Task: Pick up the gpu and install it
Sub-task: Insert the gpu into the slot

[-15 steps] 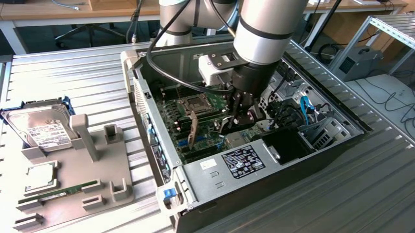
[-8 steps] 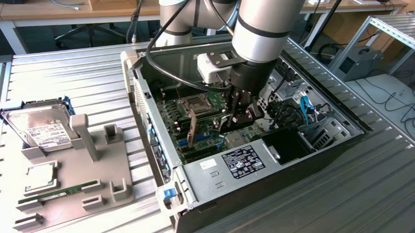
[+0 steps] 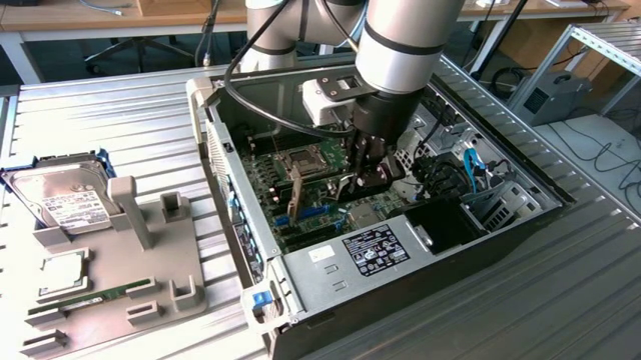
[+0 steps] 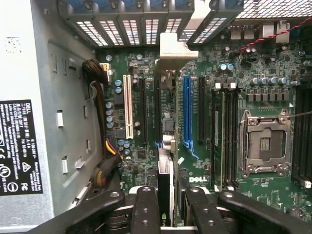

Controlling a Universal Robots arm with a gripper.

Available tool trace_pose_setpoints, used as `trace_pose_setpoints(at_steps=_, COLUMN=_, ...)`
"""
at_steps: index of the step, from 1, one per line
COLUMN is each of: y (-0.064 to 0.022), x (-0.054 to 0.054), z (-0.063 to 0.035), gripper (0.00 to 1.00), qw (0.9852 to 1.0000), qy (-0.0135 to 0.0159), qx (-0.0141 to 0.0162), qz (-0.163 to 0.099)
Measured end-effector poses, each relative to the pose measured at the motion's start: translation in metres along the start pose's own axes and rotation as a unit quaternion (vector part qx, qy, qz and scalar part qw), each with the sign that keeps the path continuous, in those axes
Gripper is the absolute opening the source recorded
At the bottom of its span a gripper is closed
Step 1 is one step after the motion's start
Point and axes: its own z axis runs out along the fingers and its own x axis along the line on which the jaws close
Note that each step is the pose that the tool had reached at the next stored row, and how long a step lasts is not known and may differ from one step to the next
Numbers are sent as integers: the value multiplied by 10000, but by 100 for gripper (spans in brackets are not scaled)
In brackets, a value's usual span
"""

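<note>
Inside the case, the hand [image 3: 362, 180] grips the gpu [image 4: 165, 187] edge-down over the motherboard [image 4: 204, 161].

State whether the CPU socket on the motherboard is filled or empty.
Empty: the CPU socket shows bare contacts inside its metal frame, with no processor seated on the motherboard.

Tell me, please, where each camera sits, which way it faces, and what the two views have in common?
Exterior view: off the arm, above and beside the open computer case, looking down into it; the arm and pincer reach inside.
Wrist view: on the wrist, looking down along the pincer at the motherboard; its fingers clamp the gpu edge-on.
Shared: motherboard, empty CPU socket, power supply label.
</note>
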Motion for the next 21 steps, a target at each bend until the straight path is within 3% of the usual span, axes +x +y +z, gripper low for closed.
trace_pose_setpoints(at_steps=21, y=5, x=-86, z=14, gripper=26, qw=10000, qy=-1, qx=0, qz=0)
